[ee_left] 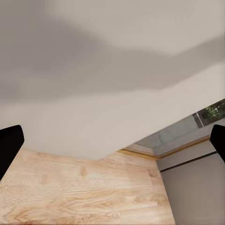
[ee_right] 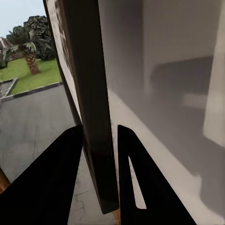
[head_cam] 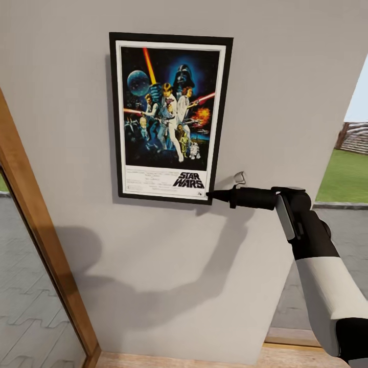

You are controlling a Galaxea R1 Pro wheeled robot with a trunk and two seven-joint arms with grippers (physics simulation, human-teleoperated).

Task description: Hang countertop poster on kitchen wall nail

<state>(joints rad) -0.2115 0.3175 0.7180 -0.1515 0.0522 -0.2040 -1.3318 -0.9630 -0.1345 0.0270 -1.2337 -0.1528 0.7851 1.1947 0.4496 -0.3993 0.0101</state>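
A: What's the right gripper (head_cam: 210, 194) doing?

B: It's pinching the bottom right corner of the poster (head_cam: 168, 115). In the right wrist view the two dark fingers (ee_right: 54, 183) sit either side of the frame's edge, closed onto it.

A: And the left gripper (ee_left: 112, 145)?

B: Its fingertips show at the two edges of the left wrist view, spread wide with nothing between them. It looks toward the wall and a pale wood floor (ee_left: 79, 197).

A: Where's the poster itself?

B: Upright and flat against the pale grey wall (head_cam: 286, 92), high up. It has a small metal hook just to its right, on the wall above the gripper. Whether it hangs or is only held, I can't tell.

A: How would it handle?

B: My guess: light, stiff and thin, so it keeps its shape, but a corner pinch gives it room to swing or twist. The smooth frame could slip. A grip on the frame edge is right, away from the printed face.

A: Anything in the way?

B: A wooden door frame (head_cam: 36, 225) well to the left, and an opening on the right onto grass (head_cam: 345, 176). Neither crowds the poster; the wall around it is bare but for the hook
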